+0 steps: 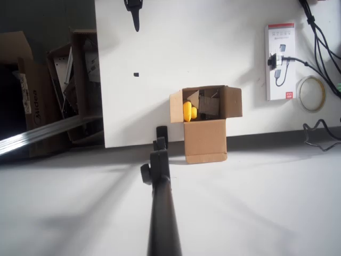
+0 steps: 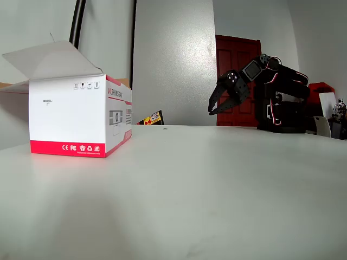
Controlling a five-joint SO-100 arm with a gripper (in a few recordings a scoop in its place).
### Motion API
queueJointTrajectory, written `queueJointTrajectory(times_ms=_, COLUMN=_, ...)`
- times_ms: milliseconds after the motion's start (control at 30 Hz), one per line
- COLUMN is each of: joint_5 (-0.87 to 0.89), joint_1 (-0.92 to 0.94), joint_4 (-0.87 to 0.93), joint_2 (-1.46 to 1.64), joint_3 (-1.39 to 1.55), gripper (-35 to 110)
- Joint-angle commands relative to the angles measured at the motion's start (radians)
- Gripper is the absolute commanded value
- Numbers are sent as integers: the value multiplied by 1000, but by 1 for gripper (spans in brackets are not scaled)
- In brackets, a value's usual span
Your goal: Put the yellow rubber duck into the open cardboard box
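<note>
Task looks done or all but done. In the overhead view the yellow rubber duck point(image 1: 189, 111) sits inside the open cardboard box point(image 1: 205, 140), against the left inner wall, with dark cardboard scraps just right of it. Only the yellow body reads; beak is too small to make out. Box stands at the near edge of the white counter point(image 1: 160, 64), one flap hanging down over that edge, the other flaps spread out. Nothing is left but pulling the arm clear, as far as I can judge.

Arm pose: in the fixed view the gripper point(image 2: 216, 103) hangs in the air above the counter at the far right, jaws shut, curved tips pointing down and left, nothing between them. The arm is folded back over its base, wrist raised, gripper low over the counter surface. In the overhead view a dark pointed part at the top edge is likely the same gripper, well apart from the box; can't confirm.

Other stuff: a white and red product box point(image 2: 76, 116) with its top flap open sits at the left in the fixed view; in the overhead view it lies at the right side with a cable running over it. A tape roll point(image 1: 311, 93) lies just right of it. A dark camera pole point(image 1: 161, 202) runs up from the near edge toward the box. Bigger dark cartons with metal parts point(image 1: 74, 85) sit off the counter at the left.
</note>
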Motion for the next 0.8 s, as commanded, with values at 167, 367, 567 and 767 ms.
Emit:
queueJointTrajectory(times_ms=167, joint_5=32, joint_1=29, joint_4=-6, joint_2=5, joint_3=15, gripper=0)
queueJointTrajectory(times_ms=367, joint_5=38, joint_1=35, joint_4=-6, joint_2=5, joint_3=15, gripper=0)
queueJointTrajectory(times_ms=567, joint_5=38, joint_1=35, joint_4=-6, joint_2=5, joint_3=15, gripper=0)
queueJointTrajectory(times_ms=767, joint_5=38, joint_1=35, joint_4=-6, joint_2=5, joint_3=15, gripper=0)
